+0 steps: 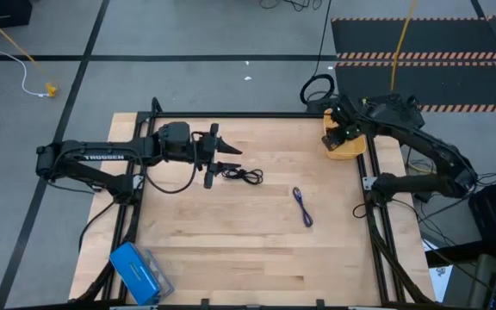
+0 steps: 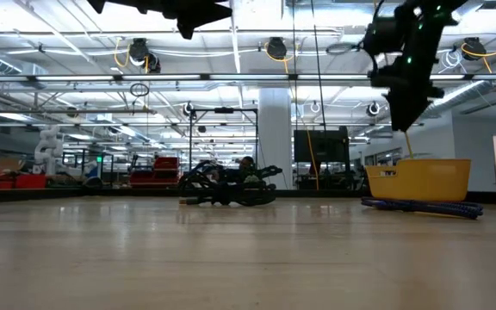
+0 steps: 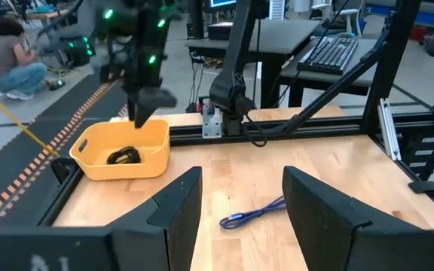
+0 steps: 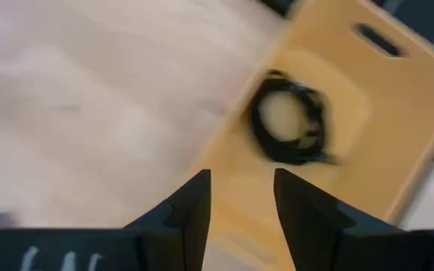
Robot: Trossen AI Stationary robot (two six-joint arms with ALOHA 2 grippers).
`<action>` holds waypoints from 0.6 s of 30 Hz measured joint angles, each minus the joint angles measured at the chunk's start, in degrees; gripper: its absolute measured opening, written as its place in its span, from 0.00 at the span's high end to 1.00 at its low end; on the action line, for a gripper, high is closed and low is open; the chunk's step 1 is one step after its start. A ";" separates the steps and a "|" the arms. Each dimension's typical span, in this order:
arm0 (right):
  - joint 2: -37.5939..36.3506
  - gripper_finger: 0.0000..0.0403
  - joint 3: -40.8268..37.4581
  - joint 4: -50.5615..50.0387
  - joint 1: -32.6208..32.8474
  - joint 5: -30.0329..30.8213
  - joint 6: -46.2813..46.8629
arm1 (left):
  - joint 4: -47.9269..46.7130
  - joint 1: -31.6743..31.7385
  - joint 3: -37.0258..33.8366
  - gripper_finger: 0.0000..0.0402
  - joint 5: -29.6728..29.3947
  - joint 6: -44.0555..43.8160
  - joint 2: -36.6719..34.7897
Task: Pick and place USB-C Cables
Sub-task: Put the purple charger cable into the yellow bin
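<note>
Overhead, table-level and wrist cameras share yellow bin (image 3: 119,150)

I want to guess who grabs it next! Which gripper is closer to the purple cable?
Right. The left gripper hangs over the table's middle, a short way from the purple cable. The right gripper is over the yellow bin at the far corner, a bit closer.
</note>
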 joint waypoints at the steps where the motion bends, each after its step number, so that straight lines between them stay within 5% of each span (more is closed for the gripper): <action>1: -1.12 0.66 0.00 0.02 1.79 -0.76 1.36 | -0.11 -0.22 0.00 0.53 -0.01 -0.14 0.00; 18: -3.93 0.65 0.00 3.15 30.54 2.22 20.14 | -5.06 -6.71 0.00 0.53 -7.06 -0.77 0.00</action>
